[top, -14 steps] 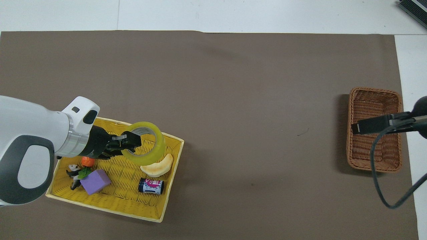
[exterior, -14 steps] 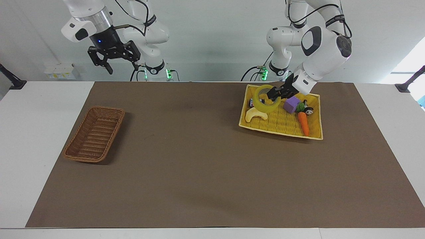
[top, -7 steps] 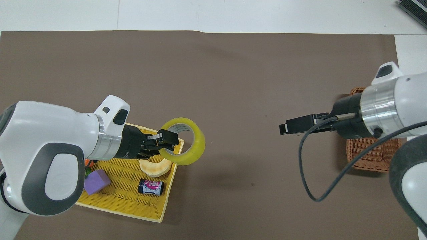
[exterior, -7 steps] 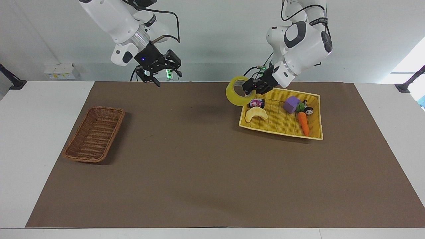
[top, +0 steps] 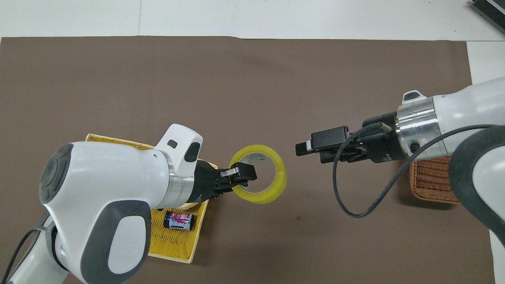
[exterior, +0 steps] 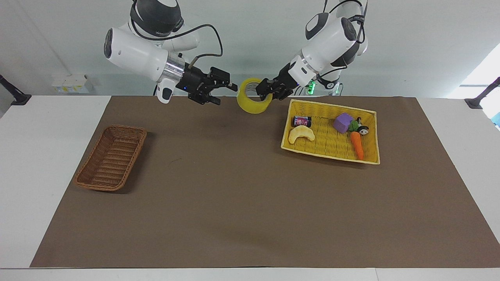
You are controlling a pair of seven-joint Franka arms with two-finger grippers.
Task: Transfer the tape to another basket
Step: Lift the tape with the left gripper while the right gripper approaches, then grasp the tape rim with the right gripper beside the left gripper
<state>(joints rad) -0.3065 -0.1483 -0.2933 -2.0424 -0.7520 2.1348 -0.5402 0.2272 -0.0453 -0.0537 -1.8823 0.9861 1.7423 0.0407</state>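
The tape point(exterior: 254, 103) point(top: 281, 175), a yellow roll with a pale core, hangs in the air over the brown mat beside the yellow basket, toward the right arm's end from it. My left gripper point(exterior: 262, 90) point(top: 241, 177) is shut on its rim, one finger inside the hole. The right gripper point(exterior: 223, 93) point(top: 311, 152) is open, level with the roll and pointing at it, with a small gap between them. The brown wicker basket point(exterior: 111, 156) point(top: 430, 179) lies at the right arm's end of the mat, partly hidden under the right arm in the overhead view.
The yellow basket point(exterior: 332, 156) point(top: 169, 258) at the left arm's end holds a small can point(exterior: 302, 121) point(top: 178, 220), a pale crescent toy point(exterior: 301, 134), a purple block point(exterior: 343, 123) and a carrot toy point(exterior: 356, 144). A brown mat point(exterior: 242, 203) covers the table.
The left gripper lifted the tape out of the yellow basket and carried it toward the table's middle. The right arm swung from over the brown basket toward the roll.
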